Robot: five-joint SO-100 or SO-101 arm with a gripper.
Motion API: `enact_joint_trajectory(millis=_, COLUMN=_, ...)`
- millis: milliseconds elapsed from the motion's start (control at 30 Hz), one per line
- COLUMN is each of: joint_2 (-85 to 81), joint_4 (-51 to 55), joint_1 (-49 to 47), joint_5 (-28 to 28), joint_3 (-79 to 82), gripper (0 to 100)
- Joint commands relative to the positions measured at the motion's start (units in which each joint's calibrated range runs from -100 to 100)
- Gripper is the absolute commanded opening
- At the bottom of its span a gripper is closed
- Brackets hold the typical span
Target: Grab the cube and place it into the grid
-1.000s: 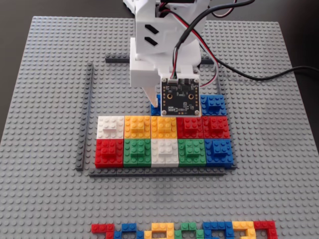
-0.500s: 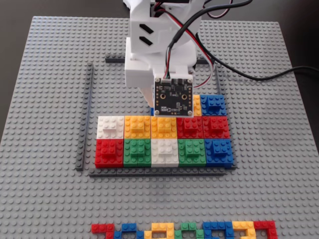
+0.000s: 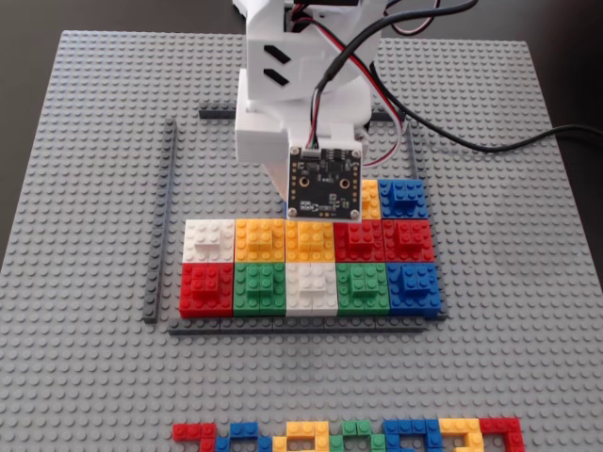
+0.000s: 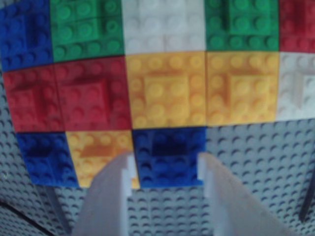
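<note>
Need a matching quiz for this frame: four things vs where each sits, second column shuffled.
1 blue cube
2 front-row white cube
3 multicoloured strip
4 black cable

A front edge of baseplate, fixed view
B between two green cubes
C between fingers of the gripper, wrist view
D trailing off right, fixed view

Pairs: 1-C, 2-B, 3-A, 4-D

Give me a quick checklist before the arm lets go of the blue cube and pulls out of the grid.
1. Blue cube between the pincer fingers: ok, one finger on each side.
2. Cube in the third row, beside the yellow cube: ok.
3. Cube edge lined up with the yellow cube of the row ahead: ok, the edges meet.
4. Cube pressed fully onto the studs: cannot tell.
5. Room for the outer finger to spread: ok, bare baseplate there.
6. Room for the finger on the yellow cube's side: not ok, tight.
</note>
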Motion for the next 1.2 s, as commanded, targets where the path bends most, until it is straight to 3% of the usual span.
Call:
enact_joint_trajectory(millis=0, joint_2=-3.54, joint_4=0.85, joint_1=-0.36, joint_5=-0.68, joint_3=-5.95, gripper=16)
enact_joint_trajectory(millis=300, joint_2=-7.84, joint_4=3.15, joint_1=-1.54, joint_5=-1.86, joint_3=-9.30, gripper=16)
enact_joint_trajectory(millis=500, joint_2=-16.61, joint_4=5.64, joint_1=-2.86, joint_5=-2.88, joint_3=-9.03, gripper=1)
enact_joint_trajectory(millis=667, joint_2=-25.98, joint_4=6.42, joint_1=-3.30, joint_5=-3.03, joint_3=-5.67, gripper=0)
enact_joint_trajectory(millis=1167, joint_2=-59.52, joint_4=-1.83, joint_1=-1.61, joint_5=-1.66, joint_3=22.78, gripper=0)
